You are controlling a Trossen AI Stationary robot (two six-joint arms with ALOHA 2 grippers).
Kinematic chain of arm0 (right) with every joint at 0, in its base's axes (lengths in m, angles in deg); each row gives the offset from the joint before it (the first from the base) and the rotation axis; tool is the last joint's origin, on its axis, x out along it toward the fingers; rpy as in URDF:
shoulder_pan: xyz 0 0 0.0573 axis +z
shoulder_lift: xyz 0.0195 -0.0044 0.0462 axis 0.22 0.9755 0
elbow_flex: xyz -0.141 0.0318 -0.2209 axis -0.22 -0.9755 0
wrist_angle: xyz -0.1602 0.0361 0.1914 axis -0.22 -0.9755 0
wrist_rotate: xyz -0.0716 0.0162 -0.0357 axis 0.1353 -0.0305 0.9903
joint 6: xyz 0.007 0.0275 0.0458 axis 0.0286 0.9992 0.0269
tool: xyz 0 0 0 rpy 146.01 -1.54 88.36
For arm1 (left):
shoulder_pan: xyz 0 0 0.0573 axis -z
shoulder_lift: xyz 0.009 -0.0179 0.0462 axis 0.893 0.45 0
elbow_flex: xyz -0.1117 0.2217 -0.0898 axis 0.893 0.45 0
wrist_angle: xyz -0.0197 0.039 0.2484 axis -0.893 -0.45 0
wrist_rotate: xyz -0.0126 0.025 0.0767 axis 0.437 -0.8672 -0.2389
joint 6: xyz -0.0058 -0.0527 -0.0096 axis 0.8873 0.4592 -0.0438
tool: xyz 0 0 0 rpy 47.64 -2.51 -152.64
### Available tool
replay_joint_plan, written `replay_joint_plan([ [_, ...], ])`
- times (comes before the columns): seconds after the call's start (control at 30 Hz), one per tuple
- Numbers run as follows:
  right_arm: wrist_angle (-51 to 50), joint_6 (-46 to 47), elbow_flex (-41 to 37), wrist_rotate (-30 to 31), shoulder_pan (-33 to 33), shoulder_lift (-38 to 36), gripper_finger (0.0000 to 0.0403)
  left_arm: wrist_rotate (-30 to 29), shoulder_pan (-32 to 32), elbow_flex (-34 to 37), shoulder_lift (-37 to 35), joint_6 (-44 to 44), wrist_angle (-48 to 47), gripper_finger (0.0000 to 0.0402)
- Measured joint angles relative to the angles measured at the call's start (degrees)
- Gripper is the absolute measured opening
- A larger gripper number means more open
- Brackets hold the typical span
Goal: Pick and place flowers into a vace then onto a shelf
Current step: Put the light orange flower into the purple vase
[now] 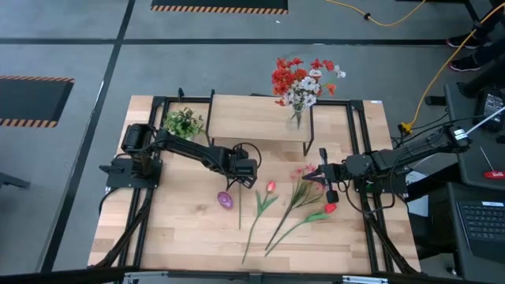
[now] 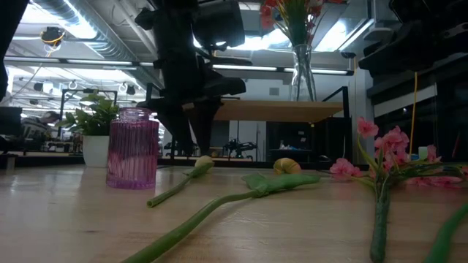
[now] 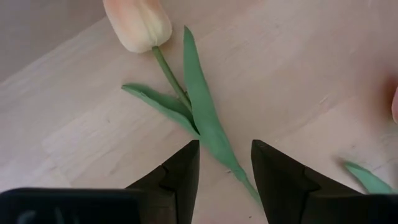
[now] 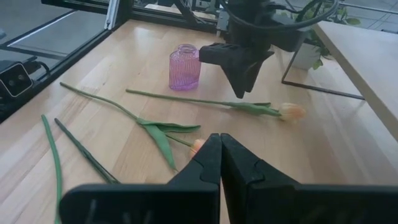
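My left gripper (image 3: 225, 146) is open and points down over a peach tulip (image 3: 138, 23) that lies flat on the table. Its fingers stand either side of the green stem (image 3: 217, 140), just below the leaves, and I see no touch. In the right wrist view the gripper (image 4: 242, 93) hangs just above that stem (image 4: 186, 99). A purple ribbed vase (image 1: 226, 199) stands upright beside it. An orange tulip (image 1: 271, 187), a pink spray (image 1: 303, 173) and a red tulip (image 1: 330, 208) also lie on the table. My right gripper (image 1: 322, 175) is shut above the pink spray.
The shelf (image 1: 237, 118) stands at the table's far side. It carries a clear glass vase of red and white flowers (image 1: 304, 83). A small green potted plant (image 1: 183, 123) sits at its left end. Bare tabletop (image 1: 181, 237) lies near the front left.
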Motion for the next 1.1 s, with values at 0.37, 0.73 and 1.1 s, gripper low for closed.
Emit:
replay_joint_plan([
  [0.37,-0.3,0.0,0.0,0.0,0.0,0.2,0.0005,0.5,-0.1,0.0,3.6,0.6,2.1,0.0139],
  [0.73,-0.4,-0.1,0.0,0.0,0.0,2.5,0.0005,3.2,-0.5,-0.2,7.6,-0.3,1.3,0.0139],
  [1.1,-0.3,-0.3,0.0,0.0,0.0,2.7,0.0005,2.5,-0.4,-0.1,7.5,-4.8,2.0,0.0048],
])
